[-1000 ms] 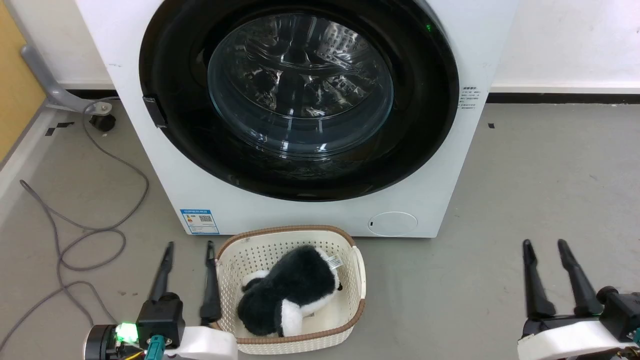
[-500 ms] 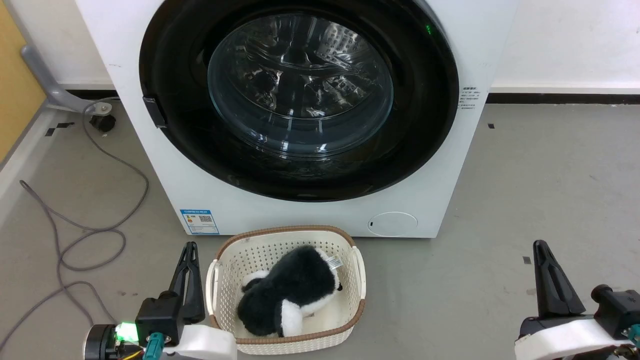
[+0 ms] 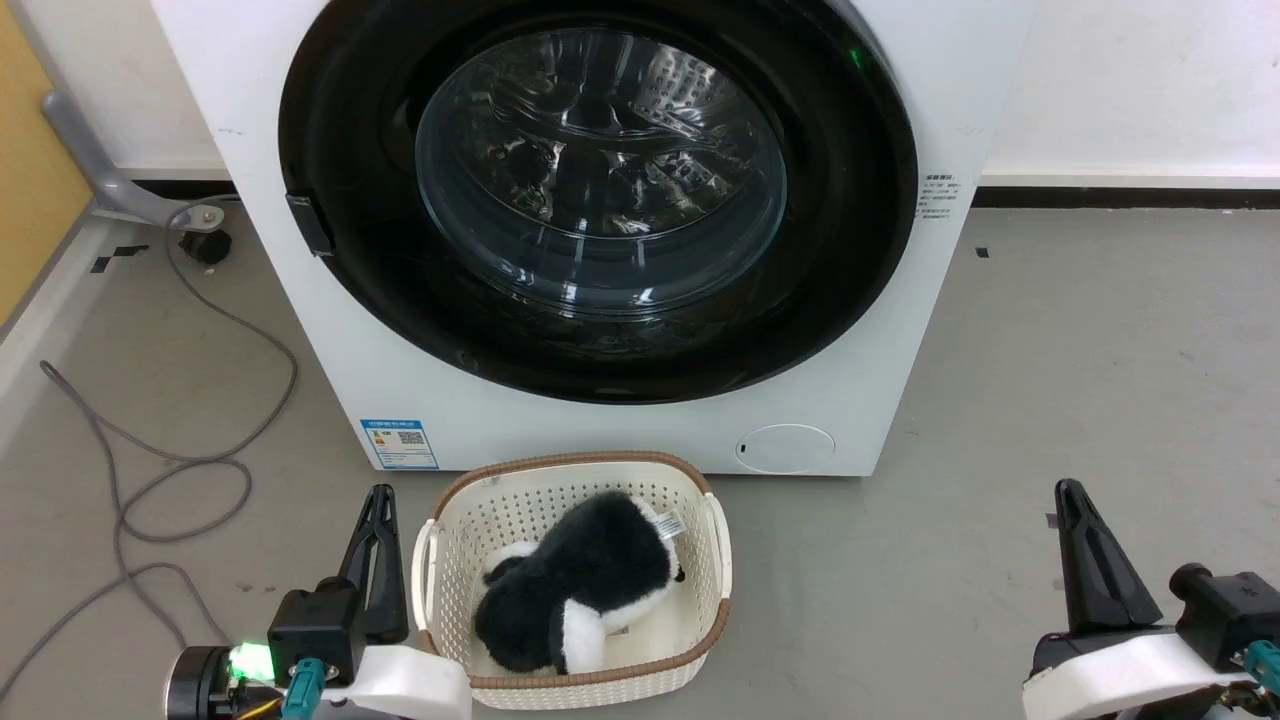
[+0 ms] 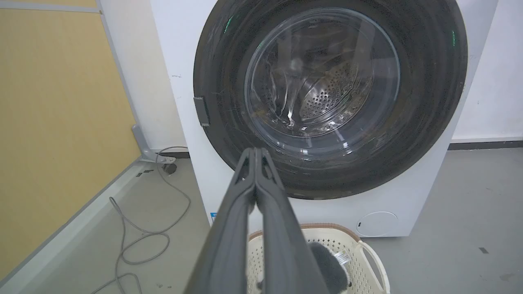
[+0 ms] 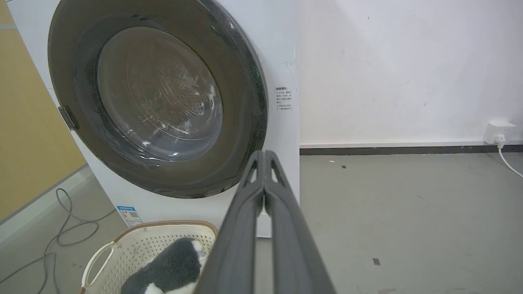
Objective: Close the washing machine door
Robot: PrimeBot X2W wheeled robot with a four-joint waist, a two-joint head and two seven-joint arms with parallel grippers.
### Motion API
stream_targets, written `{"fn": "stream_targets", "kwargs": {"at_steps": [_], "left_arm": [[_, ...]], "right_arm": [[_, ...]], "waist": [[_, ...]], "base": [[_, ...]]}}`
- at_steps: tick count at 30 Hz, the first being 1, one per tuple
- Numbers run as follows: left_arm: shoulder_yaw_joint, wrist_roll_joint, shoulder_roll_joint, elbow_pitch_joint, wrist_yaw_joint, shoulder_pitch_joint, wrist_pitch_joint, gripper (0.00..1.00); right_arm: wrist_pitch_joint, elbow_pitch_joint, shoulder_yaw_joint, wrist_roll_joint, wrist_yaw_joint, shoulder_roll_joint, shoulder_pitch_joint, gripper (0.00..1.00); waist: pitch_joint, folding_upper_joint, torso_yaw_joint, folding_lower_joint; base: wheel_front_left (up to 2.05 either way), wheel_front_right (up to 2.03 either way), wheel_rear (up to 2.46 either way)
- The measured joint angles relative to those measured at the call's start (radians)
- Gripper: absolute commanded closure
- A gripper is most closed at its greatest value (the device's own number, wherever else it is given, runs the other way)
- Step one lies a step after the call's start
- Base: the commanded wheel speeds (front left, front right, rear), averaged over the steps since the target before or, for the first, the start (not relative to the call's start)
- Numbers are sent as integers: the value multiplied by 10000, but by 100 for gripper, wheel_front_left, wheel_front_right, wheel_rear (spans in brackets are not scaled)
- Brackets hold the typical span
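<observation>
The left gripper point(image 3: 380, 495) is seen low in front of the washing machine point(image 3: 560, 430), its long dark fingers pressed together on nothing. The right gripper point(image 3: 1068, 487) is likewise brought together and empty, well off the machine's front corner on the robot's right. Neither is touching the machine.

The washing machine door point(image 3: 850, 200) is found standing slightly ajar from the white front. It is judged not yet seated, though the latch itself cannot be checked. A rigid, fairly heavy panel is expected, swinging on a hinge that is hidden here. Its glossy black ring is judged slippery for narrow fingers, so a flat push is advised rather than a pinch. That push is best placed on the ring beside the small dark tab point(image 3: 310, 222) at the door's left edge. The bulging glass window point(image 3: 600, 170) is better spared, as it is smooth, curved and breakable.

A cream perforated basket point(image 3: 575, 458) with a brown rim is set just before the machine. A black-and-white plush toy point(image 3: 580, 590) is held in it.
</observation>
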Motion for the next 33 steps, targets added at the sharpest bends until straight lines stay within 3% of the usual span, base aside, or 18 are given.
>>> {"fn": "stream_targets", "kwargs": {"at_steps": [33], "left_arm": [[240,50,-73,-163,-426,-1,629,100]], "right_arm": [[656,-328,282,-453,0,0,0,100]], "waist": [[-21,0,36,0]], "base": [[0,0,0]]}}
